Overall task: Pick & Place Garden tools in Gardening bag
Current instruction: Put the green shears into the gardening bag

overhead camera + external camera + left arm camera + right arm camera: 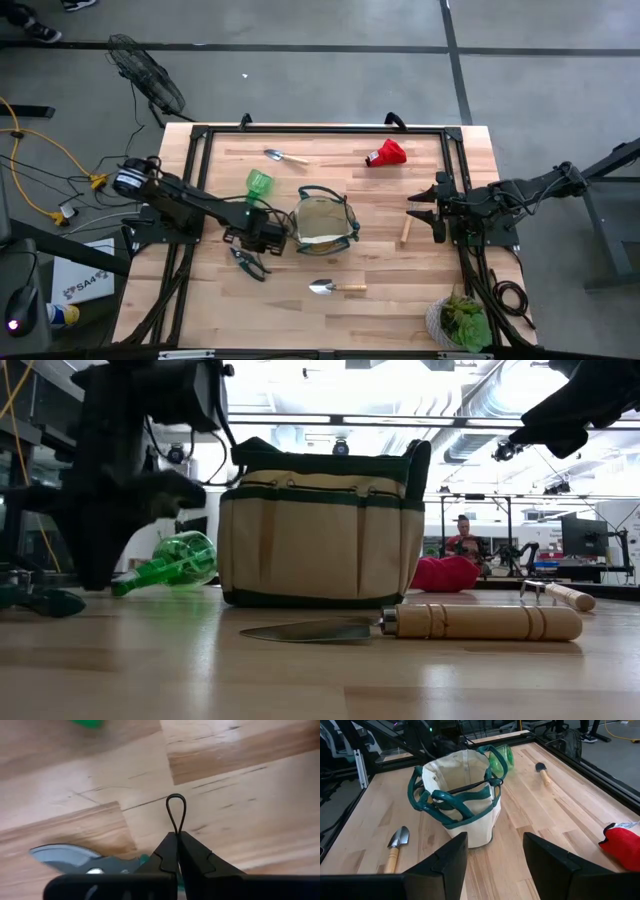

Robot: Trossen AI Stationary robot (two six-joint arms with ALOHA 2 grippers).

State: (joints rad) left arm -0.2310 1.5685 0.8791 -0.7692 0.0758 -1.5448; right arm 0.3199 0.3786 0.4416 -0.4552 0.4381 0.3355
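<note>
Your left gripper [177, 851] is down on the wooden table [400, 300], just left of the gardening bag [322, 222], its fingers pressed together on a thin black wire loop [176, 812] that stands up between the tips. The pruning shears [248, 262] lie right under it, curved grey blade flat on the boards beside the fingers. Your right gripper [495, 852] hangs spread and empty at the table's right side, facing the bag. The bag is soft khaki fabric, round, with dark green trim and looped handles. A silver trowel [420, 624] with a turned wooden handle lies near the bag. A glossy green piece [175, 563] lies beside it.
</note>
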